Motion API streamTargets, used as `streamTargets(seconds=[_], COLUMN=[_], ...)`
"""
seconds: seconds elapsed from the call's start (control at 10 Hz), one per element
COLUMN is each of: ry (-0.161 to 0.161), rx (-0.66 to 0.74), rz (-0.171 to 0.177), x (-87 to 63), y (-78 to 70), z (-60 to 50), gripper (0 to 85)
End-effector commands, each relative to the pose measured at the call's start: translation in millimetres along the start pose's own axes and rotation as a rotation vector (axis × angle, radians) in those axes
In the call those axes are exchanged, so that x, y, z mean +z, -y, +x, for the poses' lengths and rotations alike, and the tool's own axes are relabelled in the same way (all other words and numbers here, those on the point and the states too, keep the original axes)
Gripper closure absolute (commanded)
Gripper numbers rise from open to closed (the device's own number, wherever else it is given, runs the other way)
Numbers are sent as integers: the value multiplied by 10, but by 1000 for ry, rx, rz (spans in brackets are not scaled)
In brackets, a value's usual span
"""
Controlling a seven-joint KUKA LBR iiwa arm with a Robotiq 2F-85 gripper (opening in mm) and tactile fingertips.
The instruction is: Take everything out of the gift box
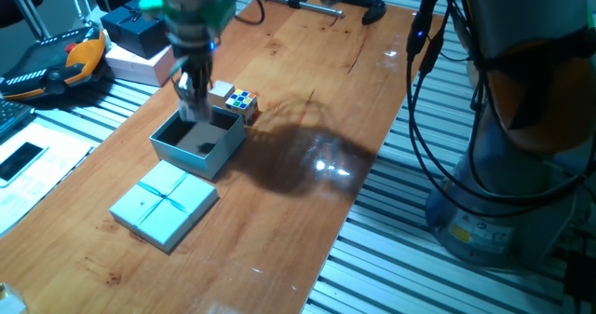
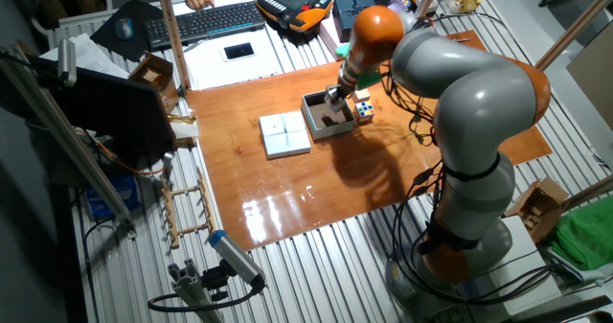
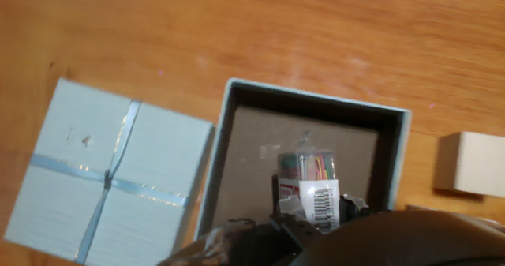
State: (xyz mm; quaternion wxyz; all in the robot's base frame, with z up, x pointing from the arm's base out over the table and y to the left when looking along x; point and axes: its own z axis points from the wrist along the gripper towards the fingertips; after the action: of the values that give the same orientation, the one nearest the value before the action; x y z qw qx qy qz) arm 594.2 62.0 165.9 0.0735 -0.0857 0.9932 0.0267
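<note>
Claw [image 1: 193, 104] hanging over the open gift box [image 1: 198, 143] on the desk [image 1: 307, 100].

From where I stand the pale blue box sits near the middle of the wooden desk, and the arm's fingers dip just above its far rim. The hand view shows a small clear packet [image 3: 309, 179] with coloured bits and a barcode label held between the fingers, above the brownish floor of the box. The ribboned lid [image 1: 165, 203] lies flat at about seven o'clock from the box, just beside it. At about one o'clock, touching or nearly touching the outer wall, stand a pale tan block [image 1: 222, 93] and a multicoloured puzzle cube [image 1: 242, 102]. At ten o'clock, well apart, a dark navy box [image 1: 135, 30] rests on a pinkish-white box [image 1: 140, 65].
</note>
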Motion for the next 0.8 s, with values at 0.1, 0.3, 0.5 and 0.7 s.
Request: streamTargets(seconds=[0.1,0.3,0.5,0.7], ry=[-18,-34,-44,-50], rx=[19,41,61,88], rz=[22,47,69,77], x=[-127,-248,-310,-296], y=[175,382,510,619], z=[-27,-31,-14,54], gripper=[840,840,840,840])
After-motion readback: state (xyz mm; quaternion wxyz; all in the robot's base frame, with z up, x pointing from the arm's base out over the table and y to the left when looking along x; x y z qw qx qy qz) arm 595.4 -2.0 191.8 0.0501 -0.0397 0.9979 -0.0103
